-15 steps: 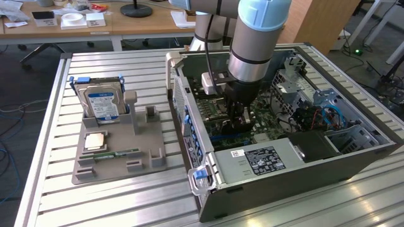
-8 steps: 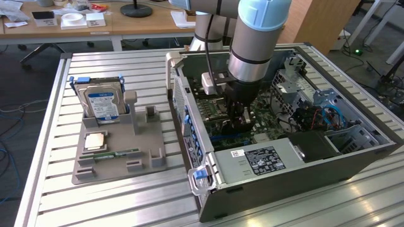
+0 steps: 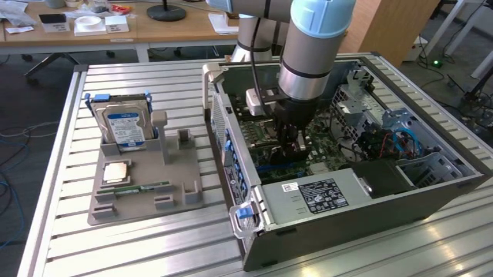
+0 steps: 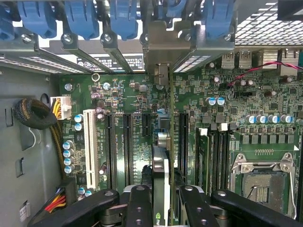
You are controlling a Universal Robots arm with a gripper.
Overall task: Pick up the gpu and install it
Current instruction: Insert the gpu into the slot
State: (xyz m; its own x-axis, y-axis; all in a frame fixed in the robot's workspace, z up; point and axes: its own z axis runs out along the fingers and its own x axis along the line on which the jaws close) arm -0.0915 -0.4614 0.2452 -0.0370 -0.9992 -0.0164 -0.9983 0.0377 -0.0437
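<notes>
With the tool (image 4: 164,201) clamped on the gpu (image 4: 160,172), edge-on above the motherboard (image 4: 118,94), hold the card upright, parallel to that board's black slots (image 4: 128,142), and press down evenly.

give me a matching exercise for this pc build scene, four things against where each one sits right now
Things:
1. thin dark gpu card
2. silver hard drive with blue-white label
3. narrow green memory stick
4. square metal processor socket

Places:
A. standing on its long edge in the grey holder
B. fixed on the green motherboard
C. gripped in the black claw
D. standing upright in the grey holder

Pairs: 1-C, 2-D, 3-A, 4-B
</notes>
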